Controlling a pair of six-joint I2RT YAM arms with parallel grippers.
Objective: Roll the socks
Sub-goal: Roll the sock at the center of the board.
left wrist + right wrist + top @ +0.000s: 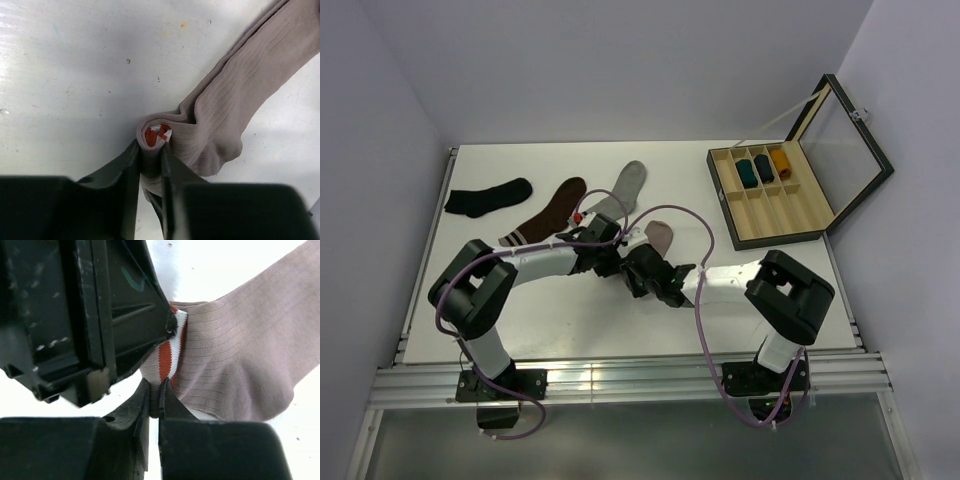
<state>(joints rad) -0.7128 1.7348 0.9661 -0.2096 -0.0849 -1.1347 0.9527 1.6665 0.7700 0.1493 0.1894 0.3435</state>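
Observation:
The dusty pink sock point(660, 236) lies mid-table, its red-and-white striped cuff end rolled into a small coil point(157, 135). My left gripper point(150, 150) is shut on that coil, one finger on each side. My right gripper point(155, 390) is shut on the striped cuff edge point(172, 350) right beside it, with the left gripper's black body point(90, 315) filling the upper left of the right wrist view. From above, both grippers point(610, 248) point(642, 268) meet at the sock's near end. The light grey sock point(625, 185) lies flat behind them.
A black sock point(488, 197) and a dark brown sock point(548, 213) lie at the back left. A wooden compartment box point(790, 225) with its glass lid point(840, 130) open stands at the right, holding rolled socks point(763, 167).

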